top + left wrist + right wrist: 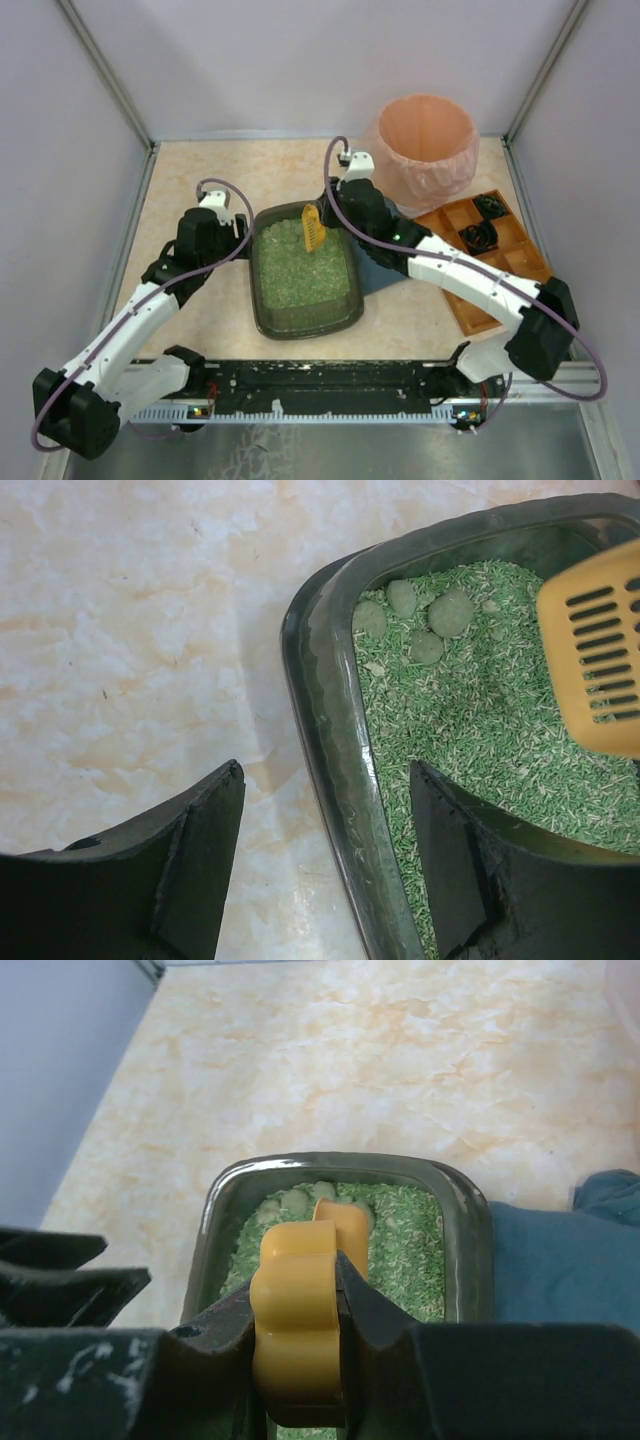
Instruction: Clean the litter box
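Our left hand (325, 772) hangs with its fingers apart and holds nothing. It straddles a long rim of the litter box (322, 680), with one finger (200, 860) over the bare table (130, 630) and the other (470, 860) over the green litter (480, 730). Just ahead of this hand, a cluster of rounded green clumps (450, 612) sits in the box's corner, and the slotted blade of the yellow litter scoop (600, 650) hangs to their right. Our right hand (298, 1290) is clamped on the scoop's handle, and the blade points away from it, down toward the litter. We cannot tell whether the blade touches the litter. A blue cloth (560, 1260) lies just beside the box, to the right of this hand. Beyond the hand to the right stands a round pink-lined bin (428, 140), and an orange compartmented tray (520, 250) lies alongside the right arm.
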